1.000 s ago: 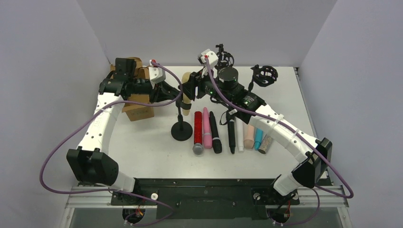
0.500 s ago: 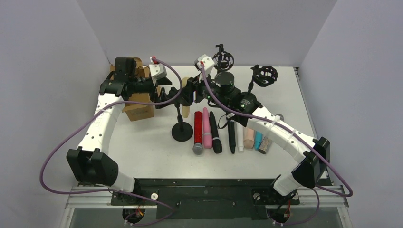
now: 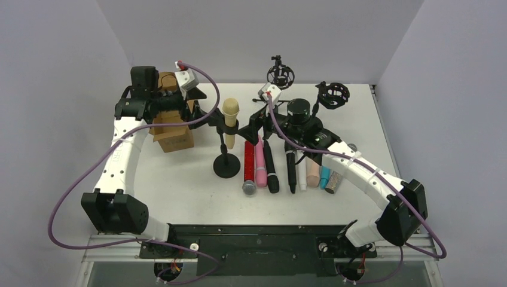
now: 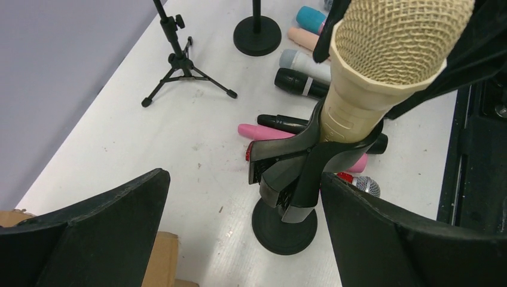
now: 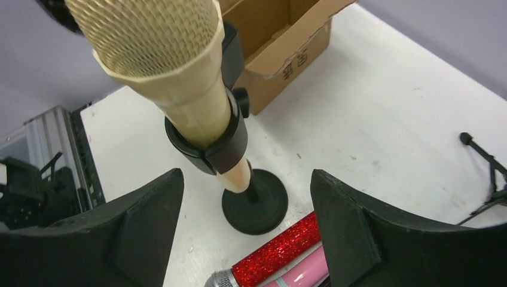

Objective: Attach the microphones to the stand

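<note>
Your left gripper [image 4: 242,176] gapes wide, with the stand's clip, holding the cream microphone [image 4: 382,60], just ahead between its fingers. Your right gripper [image 5: 246,174] is spread too, and the stand [image 5: 254,206] sits ahead between its fingers.

Dark print on cardboard box [image 5: 286,52] side; too blurred to read.

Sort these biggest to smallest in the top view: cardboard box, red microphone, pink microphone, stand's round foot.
1. Cardboard box
2. Red microphone and pink microphone, too alike to rank
3. Stand's round foot
</note>
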